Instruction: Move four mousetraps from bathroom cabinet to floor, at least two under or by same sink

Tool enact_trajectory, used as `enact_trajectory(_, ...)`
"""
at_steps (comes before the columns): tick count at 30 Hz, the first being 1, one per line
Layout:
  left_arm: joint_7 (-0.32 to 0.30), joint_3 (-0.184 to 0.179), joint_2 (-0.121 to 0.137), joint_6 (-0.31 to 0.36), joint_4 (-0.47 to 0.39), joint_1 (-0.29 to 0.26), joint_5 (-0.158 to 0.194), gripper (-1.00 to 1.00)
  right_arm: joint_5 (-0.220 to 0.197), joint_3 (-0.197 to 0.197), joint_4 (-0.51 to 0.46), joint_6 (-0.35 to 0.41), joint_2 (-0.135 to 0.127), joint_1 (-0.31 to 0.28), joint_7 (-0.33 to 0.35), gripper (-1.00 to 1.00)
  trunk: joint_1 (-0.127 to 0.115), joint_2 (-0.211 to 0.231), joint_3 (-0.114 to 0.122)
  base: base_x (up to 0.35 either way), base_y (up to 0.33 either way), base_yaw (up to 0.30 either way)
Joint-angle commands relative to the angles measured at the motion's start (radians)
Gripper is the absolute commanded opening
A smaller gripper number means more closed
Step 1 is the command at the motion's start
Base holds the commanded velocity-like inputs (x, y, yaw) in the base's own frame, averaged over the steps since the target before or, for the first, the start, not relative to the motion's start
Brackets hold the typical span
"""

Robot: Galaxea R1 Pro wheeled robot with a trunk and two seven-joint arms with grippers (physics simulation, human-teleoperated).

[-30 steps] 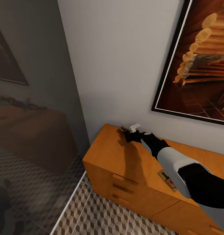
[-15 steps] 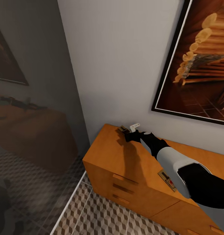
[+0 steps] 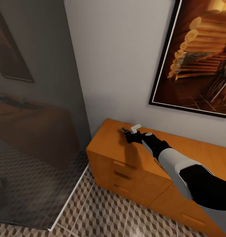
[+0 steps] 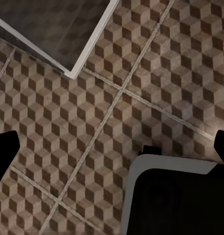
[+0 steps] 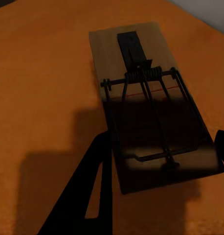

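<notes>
1. Right gripper (image 3: 128, 134) sits low over the far left end of the cabinet (image 3: 109, 144), its black fingers straddling a mousetrap (image 5: 151, 103). In the right wrist view one finger (image 5: 90, 196) lies along one long edge of the board and the tip of the other shows at the opposite edge, so the jaws are around the trap. I cannot tell whether the near finger already touches the wood.

2. That mousetrap is over the orange-brown top, near the wall, with its wire bar and spring facing up and a thin red line across the board.

3. Left gripper (image 4: 112, 147) hangs over the bathroom floor (image 4: 68, 122); its two dark fingertips sit at opposite edges of the left wrist view with nothing between them, so it is spread and empty.

4. Cube-patterned tiles run in front of the cabinet and beside a white-edged glass panel (image 3: 65, 197). No trap lies on the tiles that show.

5. Judging by this, the task looks to be at an early stage: the right gripper is at this trap, but no sink is in sight, and all four traps have yet to be set down on the floor, two of them by one sink.

6. A framed picture (image 3: 198, 62) hangs on the wall above the cabinet.
</notes>
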Motion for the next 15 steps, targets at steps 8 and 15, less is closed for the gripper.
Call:
enact_trajectory(8,0.005,-0.009,-0.001,-0.005,0.003,-0.001,0.002,1.0,-0.006,0.002,0.0,0.006,-0.001,-0.001,0.0,-1.0,0.0,-0.002,-0.002,-0.336,0.0,0.0)
enact_trajectory(15,0.005,-0.009,-0.001,-0.005,0.003,-0.001,0.002,1.0,-0.006,0.002,0.0,0.006,-0.002,-0.001,0.0,-1.0,0.0,-0.002,-0.002,-0.337,0.001,0.0)
